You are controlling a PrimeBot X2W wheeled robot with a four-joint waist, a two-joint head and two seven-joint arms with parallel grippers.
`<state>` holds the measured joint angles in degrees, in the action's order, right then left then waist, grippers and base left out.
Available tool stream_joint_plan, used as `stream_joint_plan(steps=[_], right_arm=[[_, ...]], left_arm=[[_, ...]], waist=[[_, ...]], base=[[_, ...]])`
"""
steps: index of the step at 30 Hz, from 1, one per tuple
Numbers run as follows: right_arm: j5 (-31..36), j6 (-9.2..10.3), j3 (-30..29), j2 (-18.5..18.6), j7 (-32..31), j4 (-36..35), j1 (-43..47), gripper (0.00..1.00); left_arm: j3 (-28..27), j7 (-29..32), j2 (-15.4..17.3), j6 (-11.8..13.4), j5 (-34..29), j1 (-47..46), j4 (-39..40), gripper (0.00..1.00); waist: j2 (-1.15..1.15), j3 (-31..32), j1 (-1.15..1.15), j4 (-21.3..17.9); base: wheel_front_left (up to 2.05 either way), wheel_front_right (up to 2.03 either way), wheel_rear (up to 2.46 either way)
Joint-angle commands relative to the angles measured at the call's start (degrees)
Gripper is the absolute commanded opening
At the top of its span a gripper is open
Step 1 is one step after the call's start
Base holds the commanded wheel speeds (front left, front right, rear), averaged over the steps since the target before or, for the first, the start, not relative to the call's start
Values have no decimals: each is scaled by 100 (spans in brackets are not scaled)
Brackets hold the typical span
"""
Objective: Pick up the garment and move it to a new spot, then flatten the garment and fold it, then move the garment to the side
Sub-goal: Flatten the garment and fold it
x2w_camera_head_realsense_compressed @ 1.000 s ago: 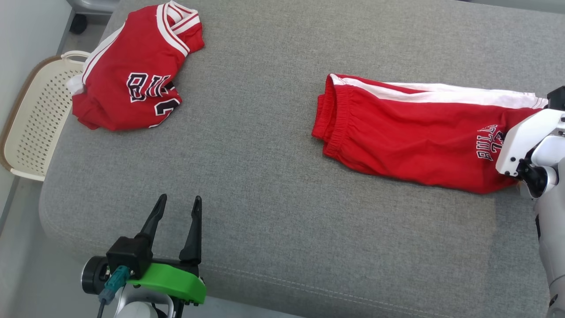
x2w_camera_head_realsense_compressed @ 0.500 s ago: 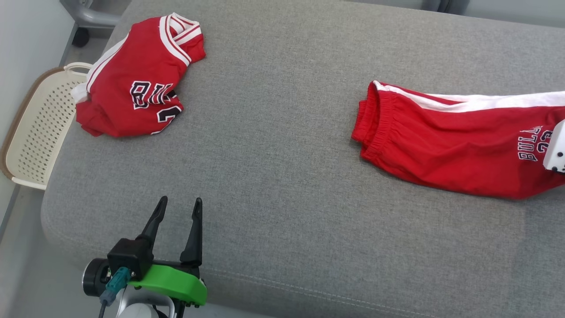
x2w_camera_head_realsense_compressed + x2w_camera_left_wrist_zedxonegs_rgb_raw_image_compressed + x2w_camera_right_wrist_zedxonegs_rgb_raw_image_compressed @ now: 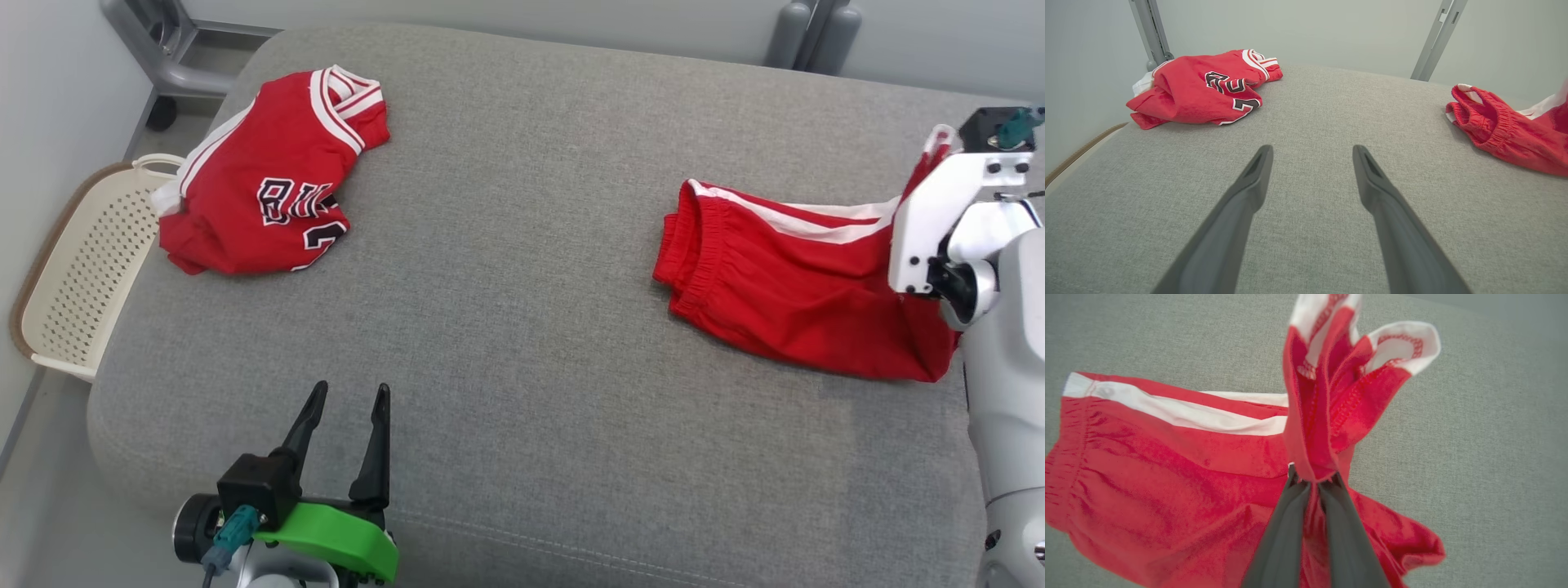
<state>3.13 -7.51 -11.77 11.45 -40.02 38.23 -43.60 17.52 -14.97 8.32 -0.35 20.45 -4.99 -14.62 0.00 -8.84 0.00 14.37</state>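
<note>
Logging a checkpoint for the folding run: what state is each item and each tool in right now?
red shorts, one leg end pinched and lifted, waistband end lying on the grey cushion.
red jersey, crumpled, lying loose at the cushion's far left corner.
basket, upright beside the cushion's left edge.
left tool, open, holding nothing.
right tool, shut on the shorts' leg end.

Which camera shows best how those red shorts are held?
The right wrist view: the right gripper pinches the red shorts by a leg hem. In the head view the arm hides the pinch; the left wrist view catches the waistband end.
</note>
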Motion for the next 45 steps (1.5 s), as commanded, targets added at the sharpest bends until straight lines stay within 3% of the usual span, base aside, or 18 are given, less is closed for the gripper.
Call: stream_joint_plan(steps=[1, 6, 17, 25, 26, 27, 35, 45], right_arm=[[-56, 4, 42, -28, -27, -24, -35, 0], [-180, 4, 276, -201, -132, 69, -67, 0], [75, 4, 104, -450, -87, 666, -299, 0], [284, 4, 57, -528, -28, 1065, -371, 0], [234, 4, 78, -544, 19, 1089, -387, 76], [176, 4, 71, -560, 69, 1101, -413, 100], [-334, 4, 413, -567, 431, 1019, -599, 100], [-461, 4, 355, 29, 1030, 728, -303, 100]], left_arm=[[1, -27, 6, -12, 2, 77, -13, 100], [92, -24, -38, -62, 1, 125, -80, 100], [201, -28, -141, -97, 45, 208, -131, 100], [187, -29, -188, -88, 41, 260, -136, 100], [175, -29, -188, -86, 38, 269, -133, 100], [164, -29, -189, -80, 37, 279, -130, 100], [69, -29, -183, -72, 9, 262, -72, 100], [23, -22, -152, -75, -31, 253, -70, 100]], waist=[[0, 57, 0, 63], [0, 171, 0, 327], [0, 99, 0, 1012], [0, 96, 0, 1213], [0, 102, 0, 1209], [0, 108, 0, 1198], [0, 162, 0, 933], [0, 298, 0, 646]], base=[[0, 0, 0], [0, 0, 0], [0, 0, 0], [0, 0, 0], [0, 0, 0], [0, 0, 0], [0, 0, 0], [0, 0, 0]])
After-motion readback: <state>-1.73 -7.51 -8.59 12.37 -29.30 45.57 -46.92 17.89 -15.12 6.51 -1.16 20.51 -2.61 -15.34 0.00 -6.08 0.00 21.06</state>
